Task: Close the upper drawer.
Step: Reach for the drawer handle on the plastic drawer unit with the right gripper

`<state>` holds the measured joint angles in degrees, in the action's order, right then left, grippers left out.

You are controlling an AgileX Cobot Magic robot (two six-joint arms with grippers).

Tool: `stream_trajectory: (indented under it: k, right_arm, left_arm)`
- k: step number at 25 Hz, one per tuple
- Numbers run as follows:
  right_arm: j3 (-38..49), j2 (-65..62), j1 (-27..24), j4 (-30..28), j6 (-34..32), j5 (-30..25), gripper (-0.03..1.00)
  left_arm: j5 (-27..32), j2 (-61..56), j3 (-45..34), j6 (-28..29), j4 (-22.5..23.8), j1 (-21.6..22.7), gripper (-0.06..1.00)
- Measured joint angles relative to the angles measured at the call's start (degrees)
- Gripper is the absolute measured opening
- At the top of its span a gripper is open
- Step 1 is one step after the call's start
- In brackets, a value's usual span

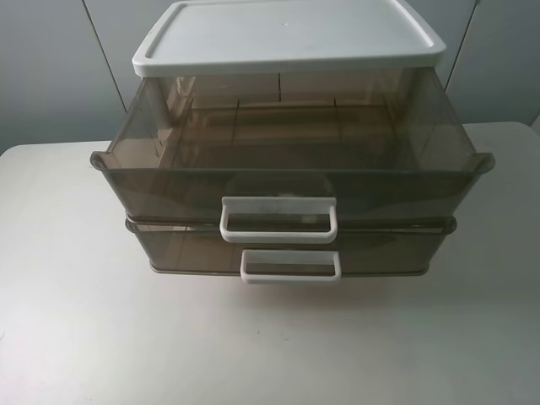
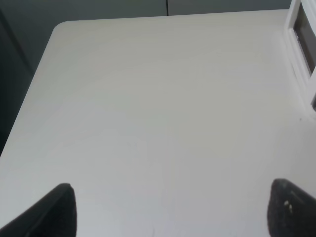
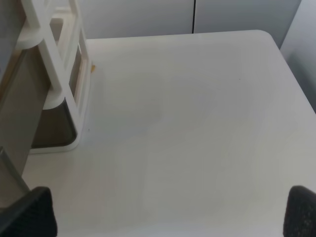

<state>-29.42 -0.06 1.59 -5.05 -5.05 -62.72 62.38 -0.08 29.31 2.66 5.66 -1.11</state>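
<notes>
The upper drawer (image 1: 291, 169) is smoky grey-brown translucent plastic with a white loop handle (image 1: 278, 219). It stands pulled far out from under the unit's white top (image 1: 287, 38), overhangs the lower drawer, and looks empty. Neither gripper shows in the exterior high view. In the left wrist view my left gripper (image 2: 173, 212) is open above bare table, with its dark fingertips (image 2: 57, 212) wide apart. In the right wrist view my right gripper (image 3: 168, 217) is open over the table, beside the unit's side (image 3: 59, 64).
The matching lower drawer (image 1: 287, 249) with its own white handle (image 1: 289, 266) sits slightly out below. The unit stands at the back middle of a white table (image 1: 84, 321). An edge of the unit's white frame (image 2: 301, 44) shows in the left wrist view. Grey wall panels stand behind.
</notes>
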Motion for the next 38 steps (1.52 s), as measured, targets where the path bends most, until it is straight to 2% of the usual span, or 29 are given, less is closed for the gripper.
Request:
stream_trajectory:
  k: [38]
  right_arm:
    - [0.00, 0.00, 0.00, 0.00, 0.00, 0.00, 0.70]
  left_arm:
    - [0.00, 0.00, 0.00, 0.00, 0.00, 0.00, 0.74]
